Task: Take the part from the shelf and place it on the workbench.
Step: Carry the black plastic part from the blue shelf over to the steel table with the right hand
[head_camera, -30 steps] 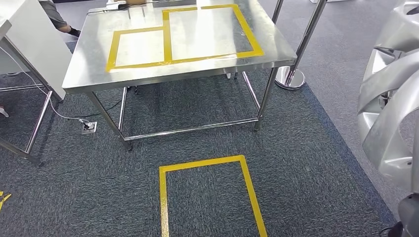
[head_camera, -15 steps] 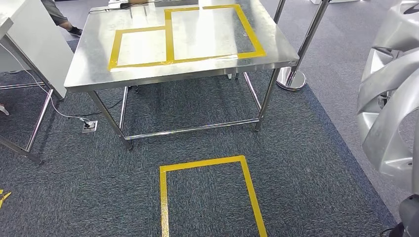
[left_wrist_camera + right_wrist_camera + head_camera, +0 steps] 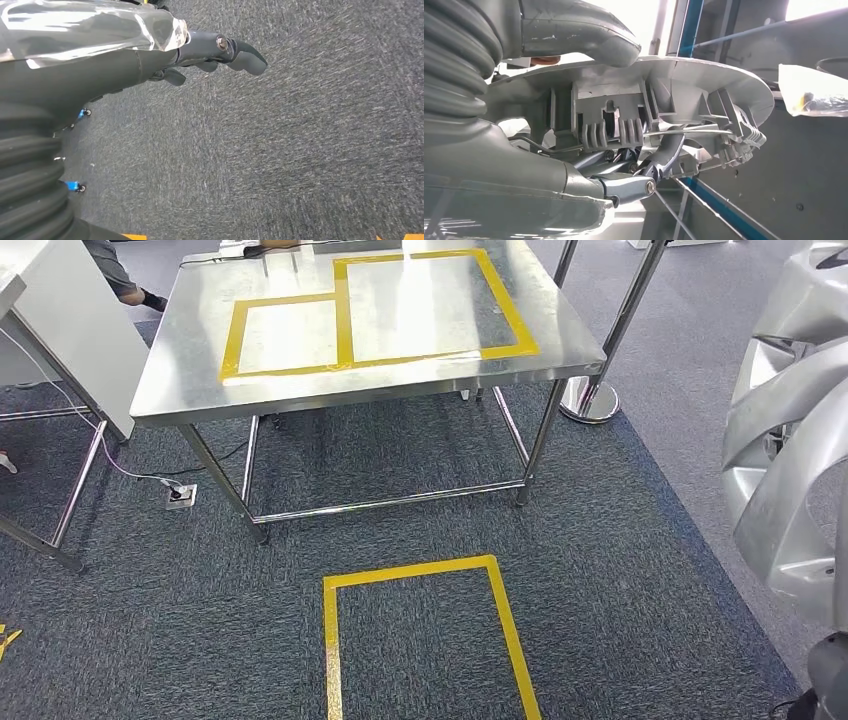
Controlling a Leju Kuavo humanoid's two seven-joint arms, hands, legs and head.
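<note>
Right hand (image 3: 589, 150) has the part (image 3: 664, 105) clamped: thick grey thumb over the rim on one side, darker fingers (image 3: 659, 162) hooked through the ribbed underside. Part's a big silver-grey plastic moulding, wheel-cover-like, w/ curved spokes and open gaps; inner face shows clips, fins and a thin wire ring. From the head cam it's up at the robot's right side (image 3: 790, 440), held off the floor, well apart from the workbench (image 3: 180, 370).

Left hand (image 3: 215, 52) hangs over the carpet, nothing in it, fingers loosely curled but apart.

Workbench is stainless steel, shiny top, chrome legs w/ a lower rail. Two yellow tape rectangles (image 3: 350, 315) on top, sharing one edge, smaller one on the left, bigger on the right.

Floor: dark blue-grey carpet (image 3: 600, 570) w/ a yellow tape box (image 3: 420, 570) marked in front of the bench. Chrome stanchion post (image 3: 590, 395) stands just beside the bench's right corner. White table (image 3: 60, 320) off to the left, cable running to a floor socket (image 3: 181, 496). Someone's lower leg and foot at the far-left top.
</note>
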